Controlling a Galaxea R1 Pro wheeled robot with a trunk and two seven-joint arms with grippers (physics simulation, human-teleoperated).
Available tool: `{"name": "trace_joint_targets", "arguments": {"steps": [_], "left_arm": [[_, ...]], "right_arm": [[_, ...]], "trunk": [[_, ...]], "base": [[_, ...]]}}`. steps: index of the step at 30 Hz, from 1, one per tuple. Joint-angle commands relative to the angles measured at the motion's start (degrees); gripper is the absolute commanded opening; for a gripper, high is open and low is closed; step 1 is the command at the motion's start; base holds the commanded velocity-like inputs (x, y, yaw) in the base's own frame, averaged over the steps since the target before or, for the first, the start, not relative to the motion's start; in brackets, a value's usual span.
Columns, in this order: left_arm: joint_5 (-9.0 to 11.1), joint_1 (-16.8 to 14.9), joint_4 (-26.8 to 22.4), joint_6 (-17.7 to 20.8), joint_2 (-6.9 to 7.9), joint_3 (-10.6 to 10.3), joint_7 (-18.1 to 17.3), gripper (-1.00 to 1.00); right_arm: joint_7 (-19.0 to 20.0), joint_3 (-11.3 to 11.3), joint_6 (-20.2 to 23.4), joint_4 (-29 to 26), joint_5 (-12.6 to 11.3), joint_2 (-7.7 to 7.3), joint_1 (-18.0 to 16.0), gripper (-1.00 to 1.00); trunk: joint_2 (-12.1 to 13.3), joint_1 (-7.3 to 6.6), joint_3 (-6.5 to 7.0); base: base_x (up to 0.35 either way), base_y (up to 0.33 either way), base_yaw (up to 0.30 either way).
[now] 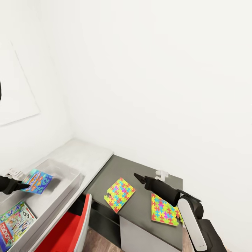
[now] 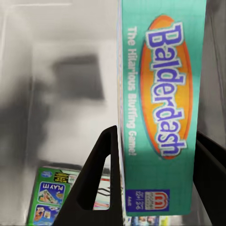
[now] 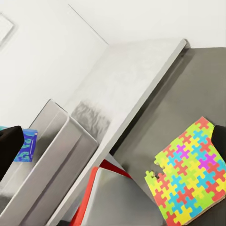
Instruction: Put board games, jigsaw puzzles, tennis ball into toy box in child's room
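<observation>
Our left tool (image 1: 21, 186) grips the blue board game (image 1: 37, 181) above the toy box (image 1: 71, 174); the right tool is open and empty.

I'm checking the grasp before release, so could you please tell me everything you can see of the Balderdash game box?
The Balderdash box is a flat printed box, teal with an orange oval bearing purple lettering and the line "The Hilarious Bluffing Game". The left end effector pinches it between dark fingers, tilted in the air above the translucent grey toy box, where another game box already lies.
</observation>
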Motion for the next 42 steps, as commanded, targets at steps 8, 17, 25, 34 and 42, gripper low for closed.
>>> {"name": "trace_joint_targets", "arguments": {"steps": [8, 17, 25, 34, 42], "left_arm": [[-0.53, -0.09, -1.77, 0.59, -1.08, 0.08, -0.54, -1.0], [-0.43, -0.09, -2.0, 0.51, -1.23, 0.08, -1.38, -1.0], [1.34, -0.09, -2.01, 0.51, -1.32, 0.08, -1.49, -1.0], [1.78, -0.09, -2.01, 0.36, -1.27, 0.02, -3.35, -1.0], [3.23, -0.24, -2.01, 0.41, -1.23, -0.01, -11.59, -1.0]], "right_arm": [[0.12, -0.08, 0.3, -0.04, -0.02, 0.02, -0.04, 1.0], [0.12, -0.08, 0.32, -0.15, -0.02, 0.0, -0.04, 1.0], [0.12, -0.15, 0.36, -0.3, -0.02, -0.04, -0.04, 1.0], [0.12, -0.16, 0.38, -0.31, -0.02, -0.06, -0.04, 1.0], [0.12, -0.16, 0.38, -0.31, -0.02, -0.06, -0.04, 1.0]], "trunk": [[-0.07, 0.02, 0.27], [-0.07, 0.02, 0.27], [-0.07, 0.02, 0.27], [-0.07, 0.02, 0.27], [-0.07, 0.02, 0.27]], "base": [[0.0, 0.0, 0.134], [0.0, 0.0, 0.009], [0.0, 0.0, 0.177], [0.0, 0.0, 0.023], [0.0, 0.0, 0.0]]}}
